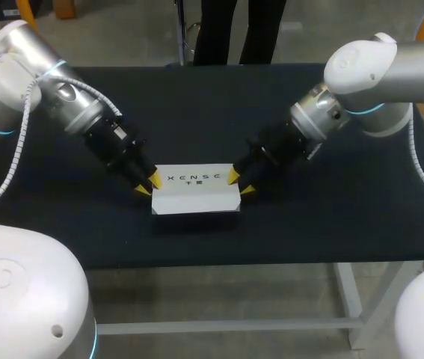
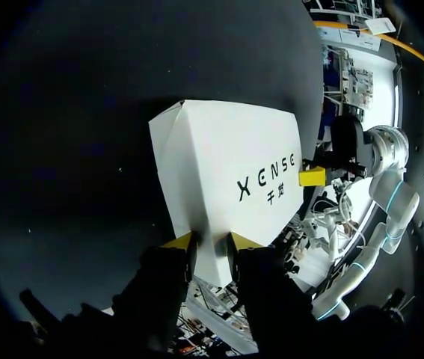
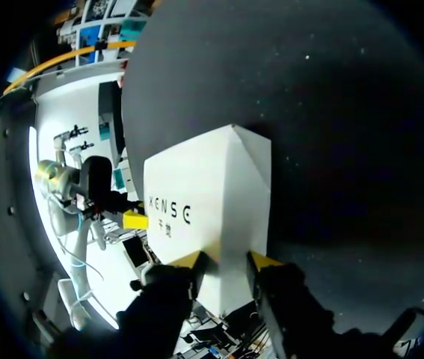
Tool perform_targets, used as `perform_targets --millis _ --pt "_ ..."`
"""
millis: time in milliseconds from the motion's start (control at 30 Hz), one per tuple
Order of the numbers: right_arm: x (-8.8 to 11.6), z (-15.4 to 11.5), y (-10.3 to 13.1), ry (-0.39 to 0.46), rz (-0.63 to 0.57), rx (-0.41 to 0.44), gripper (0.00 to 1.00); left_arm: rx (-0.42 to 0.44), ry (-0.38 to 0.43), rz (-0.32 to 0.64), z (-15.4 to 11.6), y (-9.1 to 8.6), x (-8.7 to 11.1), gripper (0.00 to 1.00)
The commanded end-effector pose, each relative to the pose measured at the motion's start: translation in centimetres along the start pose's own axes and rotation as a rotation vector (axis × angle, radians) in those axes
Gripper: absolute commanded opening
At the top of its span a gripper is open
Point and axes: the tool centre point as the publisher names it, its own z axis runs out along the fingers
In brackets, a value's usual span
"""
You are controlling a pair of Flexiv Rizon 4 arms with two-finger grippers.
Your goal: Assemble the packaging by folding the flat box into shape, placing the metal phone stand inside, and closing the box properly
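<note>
The white box (image 1: 195, 193) sits mid-frame on the bench (image 1: 197, 105), my left gripper (image 1: 146, 184) clamped on its left end, my right gripper (image 1: 240, 182) on its right. Squeezing unevenly could buckle the cardboard or skew it.

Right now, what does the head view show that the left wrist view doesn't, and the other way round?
Head view only: the black table's back edge, and both yellow tips of the right gripper at the right end of the box. Left wrist view only: a close look at the box's near end, which sits between the fingers of the left gripper with both tips against it. Shared: the white box with its printed face up, the table under it, and a gripper at each end of the box.
</note>
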Motion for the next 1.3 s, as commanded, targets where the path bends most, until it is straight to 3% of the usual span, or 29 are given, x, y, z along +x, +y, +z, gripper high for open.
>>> perform_targets --millis 33,500,1300 --pt "0.45 0.23 0.23 -0.001 0.001 0.008 0.41 0.004 0.0 -0.003 0.23 0.05 0.38 0.3" --pt "0.36 -0.25 0.26 -0.008 0.007 0.011 0.4 0.008 -0.003 -0.012 -0.17 0.19 0.41 0.29" --pt "0.84 -0.48 0.3 -0.005 0.003 0.038 0.39 -0.057 -0.025 -0.043 -0.58 0.22 0.54 0.29"
